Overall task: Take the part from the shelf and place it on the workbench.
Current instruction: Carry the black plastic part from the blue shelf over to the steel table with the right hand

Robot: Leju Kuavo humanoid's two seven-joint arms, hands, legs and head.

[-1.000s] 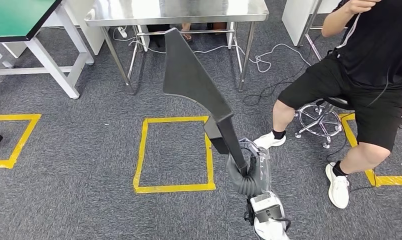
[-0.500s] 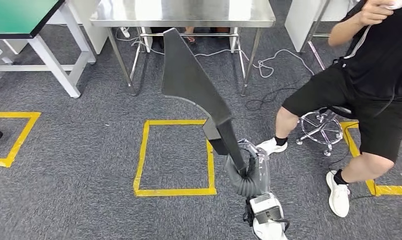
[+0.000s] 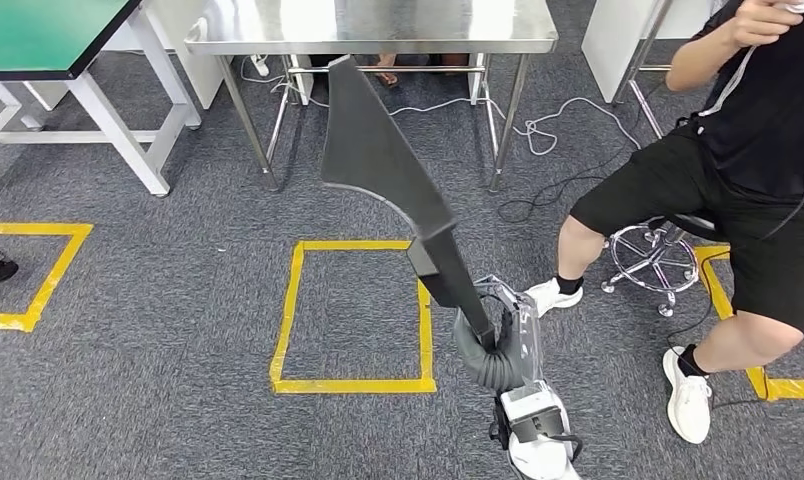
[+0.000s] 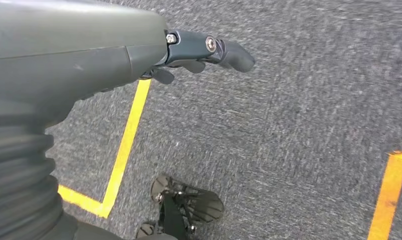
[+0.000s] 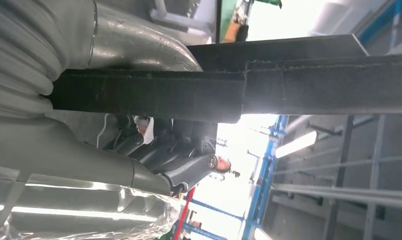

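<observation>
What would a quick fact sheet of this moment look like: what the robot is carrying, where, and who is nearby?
Carried item: long dark grey part, wide flat end up
Holding hand: right hand grips its narrow lower end
Other hand: left hand hangs over the carpet, holding nothing
Ahead: steel workbench
Floor: grey carpet with yellow tape square
Nearby: person seated on a stool
</observation>
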